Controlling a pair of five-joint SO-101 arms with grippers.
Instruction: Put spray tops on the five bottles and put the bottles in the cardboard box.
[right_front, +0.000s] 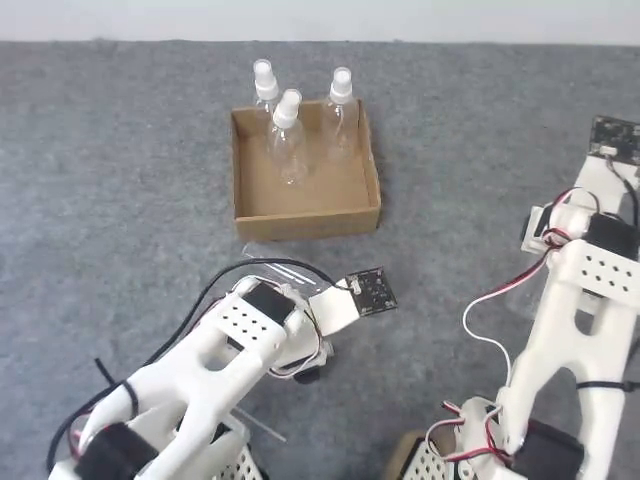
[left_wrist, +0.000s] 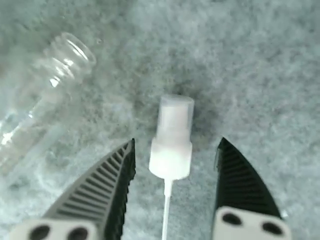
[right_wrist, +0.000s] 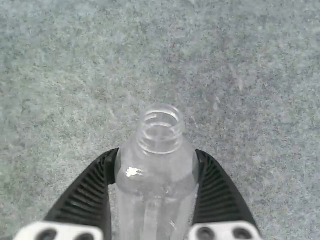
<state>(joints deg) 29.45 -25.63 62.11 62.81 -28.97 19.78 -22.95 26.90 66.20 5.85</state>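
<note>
We saw the left gripper spread wide around a loose spray top on the counter, while the right gripper clamped an uncapped bottle.

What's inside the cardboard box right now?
Inside the cardboard box stand a middle bottle and a far-right bottle, both with spray tops. A third capped bottle rises at the far-left corner; its base is covered, so inside or behind is unclear.

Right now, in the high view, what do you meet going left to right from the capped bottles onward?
Back-left capped bottle → middle capped bottle → back-right capped bottle → right arm, its hand shut on an uncapped bottle.
</note>
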